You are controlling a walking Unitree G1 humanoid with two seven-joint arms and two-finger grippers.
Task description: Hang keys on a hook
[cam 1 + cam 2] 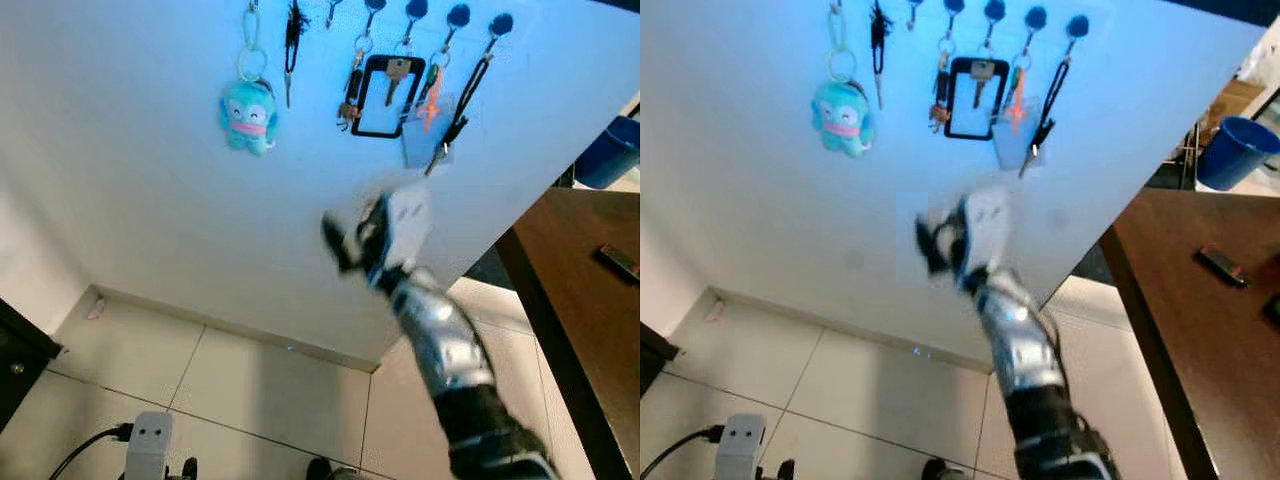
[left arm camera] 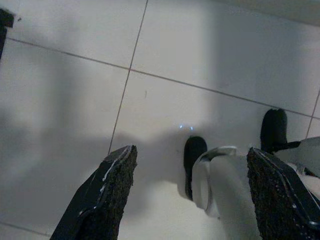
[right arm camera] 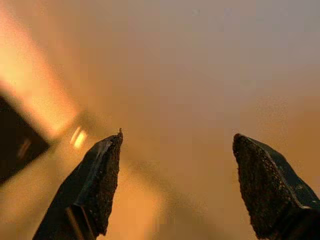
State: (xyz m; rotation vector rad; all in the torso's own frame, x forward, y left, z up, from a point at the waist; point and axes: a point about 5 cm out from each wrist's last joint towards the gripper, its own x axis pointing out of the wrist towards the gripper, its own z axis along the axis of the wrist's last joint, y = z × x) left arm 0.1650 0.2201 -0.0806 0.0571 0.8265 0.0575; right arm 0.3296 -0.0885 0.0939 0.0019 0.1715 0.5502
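Observation:
A row of dark hooks (image 1: 416, 10) runs along the top of the white wall. From them hang a teal plush keychain (image 1: 248, 115), a bunch of keys (image 1: 352, 95), a black-framed card holder (image 1: 385, 95) and a black lanyard (image 1: 462, 115). My right gripper (image 1: 343, 245) is raised in front of the wall, below the hanging keys and blurred. In the right wrist view the right gripper (image 3: 177, 136) is open with nothing between its fingers. The left gripper (image 2: 191, 152) hangs low over the tiled floor, open and empty, above my own foot (image 2: 220, 175).
A brown table (image 1: 590, 300) stands at the right with a small black object (image 1: 618, 262) on it. Behind it is a blue bin (image 1: 610, 150). My white left gripper with a black cable (image 1: 150, 440) is above the floor at lower left, near dark furniture (image 1: 15, 360).

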